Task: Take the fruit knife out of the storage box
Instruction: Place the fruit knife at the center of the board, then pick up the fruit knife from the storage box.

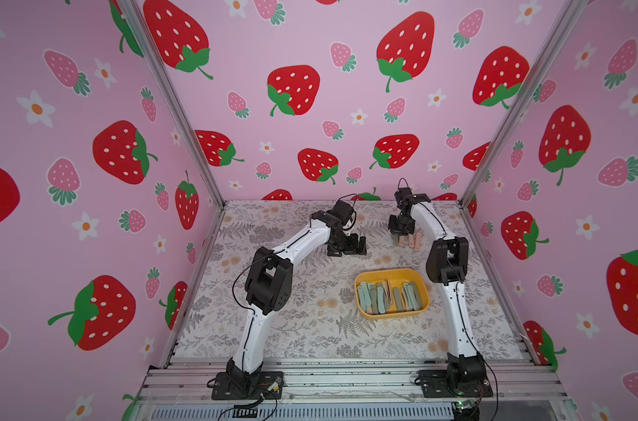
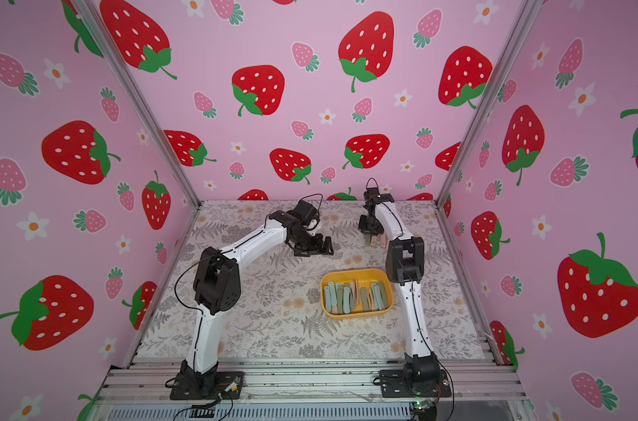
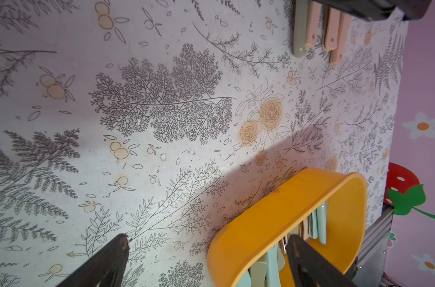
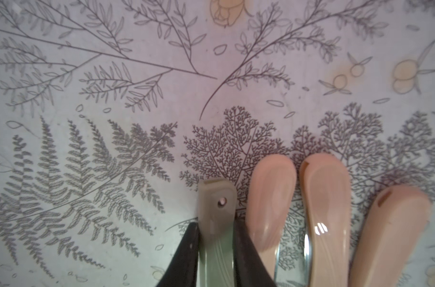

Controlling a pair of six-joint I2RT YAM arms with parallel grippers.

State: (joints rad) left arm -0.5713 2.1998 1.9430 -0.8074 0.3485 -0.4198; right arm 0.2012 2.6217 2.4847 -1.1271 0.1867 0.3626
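The yellow-orange storage box (image 1: 390, 271) (image 2: 357, 271) sits on the floral table, right of centre, with several mint and grey-green folded fruit knives (image 1: 386, 297) lying in it. Towards the back of the table my right gripper (image 1: 397, 237) (image 4: 216, 226) is shut on a grey-green fruit knife (image 4: 216, 201), low over the table and next to three pink knives (image 4: 323, 198) (image 1: 411, 241). My left gripper (image 1: 346, 248) (image 3: 209, 239) hovers open and empty over the middle of the table, one fingertip over the box's rim (image 3: 273, 218).
The pink knives lie side by side in a row (image 3: 333, 32) towards the back of the table. Strawberry-print walls close the table on three sides. An aluminium rail (image 1: 346, 368) carries both arm bases at the front edge.
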